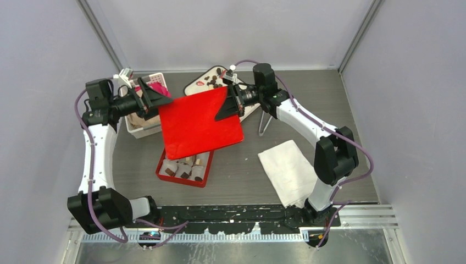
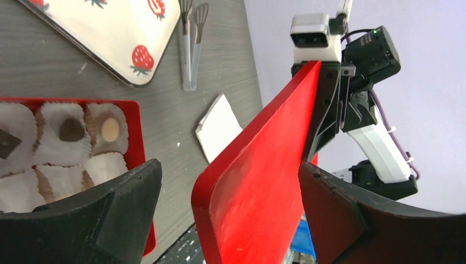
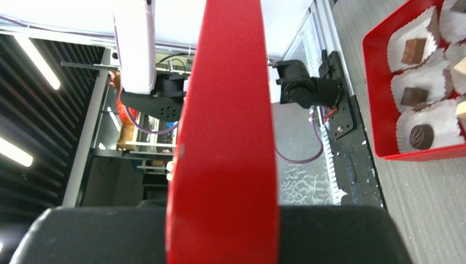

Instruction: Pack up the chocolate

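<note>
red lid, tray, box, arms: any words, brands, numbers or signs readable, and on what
No text can be read in any view.
The red lid: plain, no text.
The tray: printed strawberries only, no lettering.
The red box, paper cups and white napkin: no print.
The wrist camera housing: no legible marking.

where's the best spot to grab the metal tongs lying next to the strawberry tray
Probably near the joined end of the tongs, where both arms run close together. Come straight down from above and close across the narrow width. They lie flat on the table beside the strawberry tray, leaving nothing to slide under.
</note>
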